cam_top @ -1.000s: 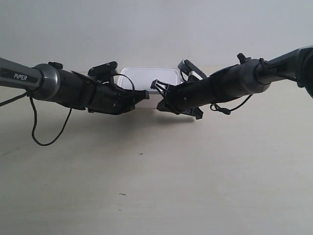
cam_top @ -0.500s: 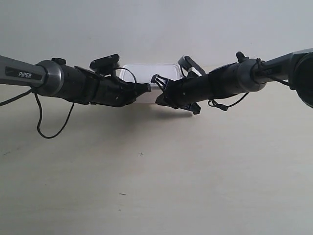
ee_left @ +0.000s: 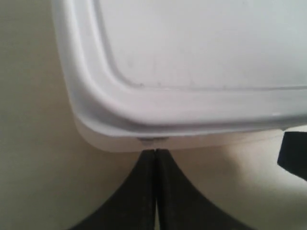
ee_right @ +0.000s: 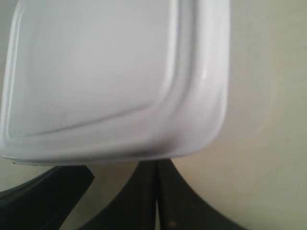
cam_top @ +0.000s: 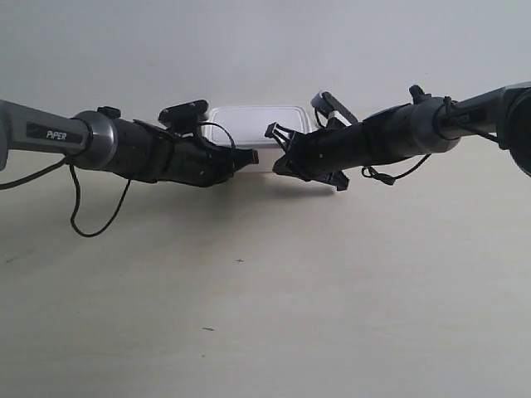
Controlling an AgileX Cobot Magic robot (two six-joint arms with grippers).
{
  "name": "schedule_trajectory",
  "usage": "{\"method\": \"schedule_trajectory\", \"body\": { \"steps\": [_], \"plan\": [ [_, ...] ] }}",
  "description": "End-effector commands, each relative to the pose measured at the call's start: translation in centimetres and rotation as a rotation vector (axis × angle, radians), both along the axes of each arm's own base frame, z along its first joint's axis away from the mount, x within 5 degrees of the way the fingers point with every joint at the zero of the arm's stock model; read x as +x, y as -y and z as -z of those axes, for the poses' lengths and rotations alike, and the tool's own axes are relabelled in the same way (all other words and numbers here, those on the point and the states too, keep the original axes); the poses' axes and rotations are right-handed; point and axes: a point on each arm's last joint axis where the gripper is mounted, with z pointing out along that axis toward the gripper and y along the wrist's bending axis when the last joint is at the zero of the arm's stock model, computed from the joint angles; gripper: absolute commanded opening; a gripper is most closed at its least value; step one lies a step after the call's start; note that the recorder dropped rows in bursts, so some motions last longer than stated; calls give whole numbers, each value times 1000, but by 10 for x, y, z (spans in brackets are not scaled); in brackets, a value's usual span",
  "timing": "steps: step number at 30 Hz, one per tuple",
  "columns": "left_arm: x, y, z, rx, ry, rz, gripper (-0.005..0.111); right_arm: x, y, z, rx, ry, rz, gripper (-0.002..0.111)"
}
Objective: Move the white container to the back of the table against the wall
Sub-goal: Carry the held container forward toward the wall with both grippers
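Table [cam_top: 249, 315] pale cream wood-grain, dark specks; white container [cam_top: 253, 122] by plain wall [cam_top: 249, 41]; left, right jaws closed, empty.

a plain pale grey wall [cam_top: 265, 41] rises behind the cream wood-grain table [cam_top: 265, 332], softly and evenly lit.

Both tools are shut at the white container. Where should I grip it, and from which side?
Probably the lid lip along the long edge of the white container, coming from the side where the left tool and right tool sit. That lip overhangs the body, and the wall crowds the back.
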Motion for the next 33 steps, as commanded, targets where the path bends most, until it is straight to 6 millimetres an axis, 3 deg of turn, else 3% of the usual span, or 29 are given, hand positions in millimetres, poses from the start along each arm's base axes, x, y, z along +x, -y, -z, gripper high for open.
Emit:
{"method": "schedule_trajectory", "body": {
  "steps": [1,9,17,33],
  "plan": [
    [4,2,-7,1,25,6,0,3,3,1,-19,14,7,0],
    [10,2,-14,47,72,27,0,15,-4,7,12,21,-25,0],
    [12,-3,-11,93,86,3,0,25,-4,-3,-32,73,-16,0],
    [30,-18,-9,45,99,7,0,37,-4,-3,-60,121,-1,0]
  ]
}}
